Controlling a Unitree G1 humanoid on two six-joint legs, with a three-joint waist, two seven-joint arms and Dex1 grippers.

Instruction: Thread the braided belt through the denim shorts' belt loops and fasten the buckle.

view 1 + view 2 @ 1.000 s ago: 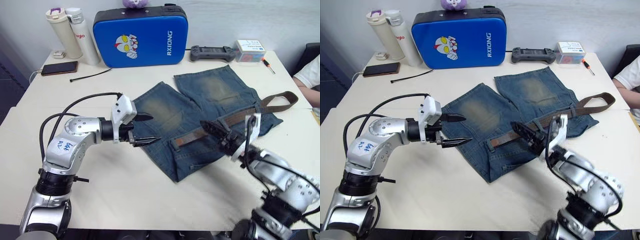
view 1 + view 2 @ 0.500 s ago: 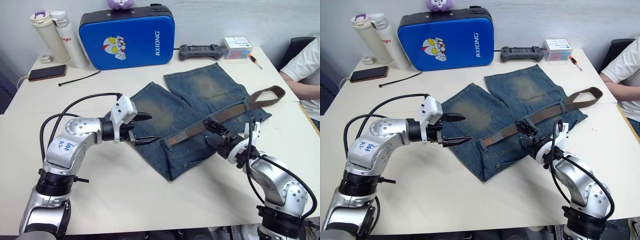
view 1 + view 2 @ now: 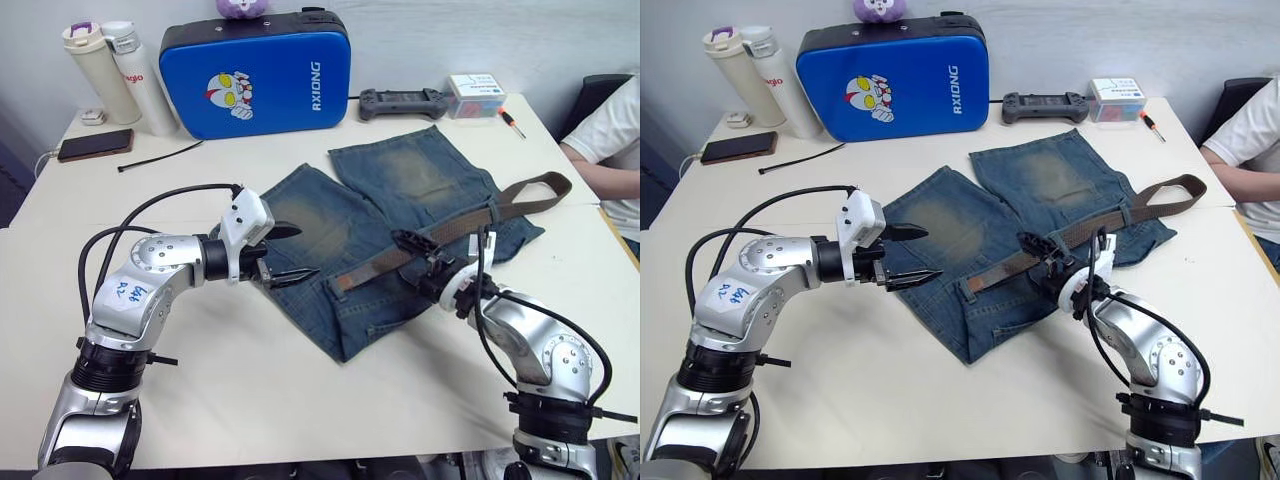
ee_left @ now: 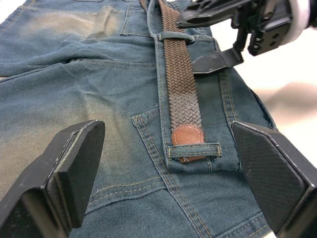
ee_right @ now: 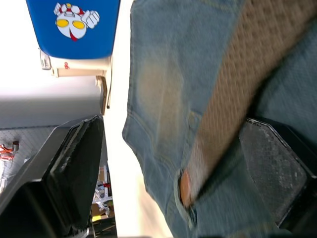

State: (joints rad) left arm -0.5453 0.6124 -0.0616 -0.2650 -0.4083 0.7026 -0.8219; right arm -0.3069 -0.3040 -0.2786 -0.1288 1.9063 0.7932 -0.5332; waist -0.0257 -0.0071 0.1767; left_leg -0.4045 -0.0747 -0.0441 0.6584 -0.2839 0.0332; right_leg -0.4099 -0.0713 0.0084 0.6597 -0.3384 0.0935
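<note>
The denim shorts (image 3: 400, 215) lie flat mid-table, waistband toward me. The braided belt (image 3: 450, 235) runs along the waistband under the belt loops (image 4: 177, 36); its leather tip (image 4: 185, 136) sits in the end loop (image 4: 194, 150). Its far end curls off the shorts at the right (image 3: 545, 188). The buckle is hidden. My left gripper (image 3: 305, 252) hovers open at the shorts' left edge, holding nothing. My right gripper (image 3: 410, 262) is open over the waistband, and in the right wrist view the belt (image 5: 233, 89) runs between its fingers.
A blue padded case (image 3: 252, 70), two bottles (image 3: 120, 70), a phone (image 3: 93, 145) and a black cable tie (image 3: 160, 157) stand at the back left. A controller (image 3: 405, 100), a small box (image 3: 475, 95) and a screwdriver (image 3: 512, 123) lie back right. A person's sleeve (image 3: 610, 130) is at the right edge.
The camera shifted early on. My right gripper has moved left along the belt, further over the waistband. The left gripper has stayed where it was, open.
</note>
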